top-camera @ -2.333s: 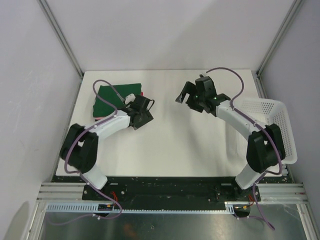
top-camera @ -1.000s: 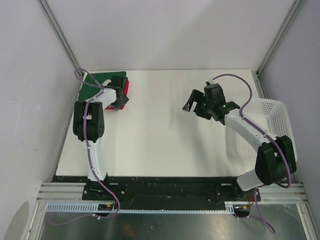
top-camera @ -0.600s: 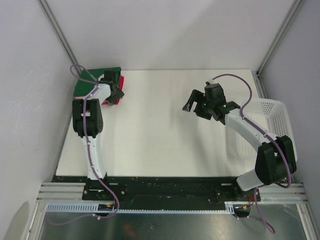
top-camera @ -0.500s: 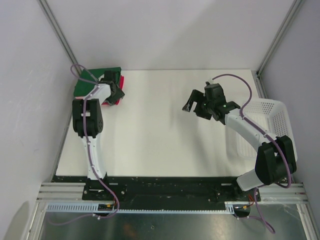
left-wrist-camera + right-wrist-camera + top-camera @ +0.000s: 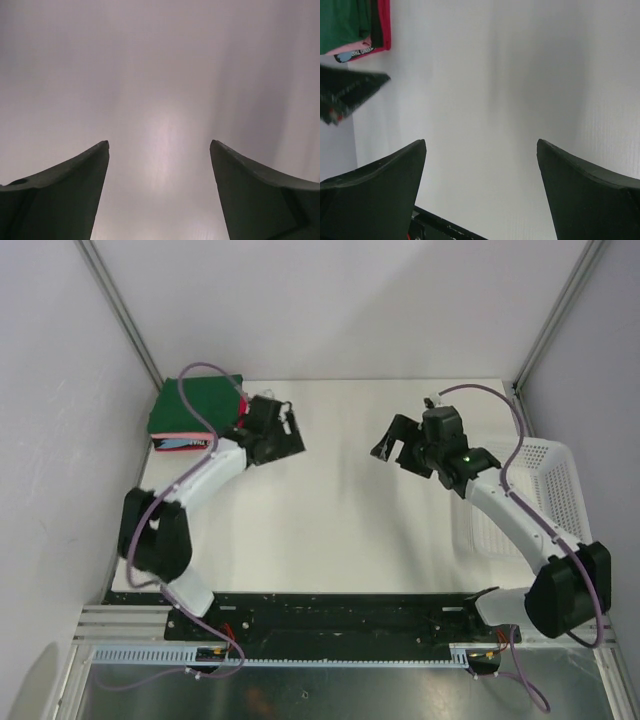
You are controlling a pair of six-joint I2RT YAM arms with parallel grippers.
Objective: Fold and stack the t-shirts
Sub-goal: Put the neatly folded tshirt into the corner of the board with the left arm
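A stack of folded t-shirts (image 5: 193, 412) sits in the far left corner of the table, dark green on top, with pink, red and light blue edges below. It also shows in the right wrist view (image 5: 355, 27) at the top left. My left gripper (image 5: 285, 433) is open and empty, just right of the stack; its wrist view (image 5: 159, 145) shows only bare white surface between the fingers. My right gripper (image 5: 392, 443) is open and empty over the middle of the table, right of centre; its wrist view (image 5: 481, 144) shows bare table.
A white plastic mesh basket (image 5: 540, 495) stands at the table's right edge beside my right arm. Grey walls and metal posts close in the table at the left, back and right. The black front rail (image 5: 445, 227) shows low in the right wrist view.
My left gripper has come off the stack and swung right, away from the corner. The stack now lies square in the far left corner. My right gripper shifted slightly.
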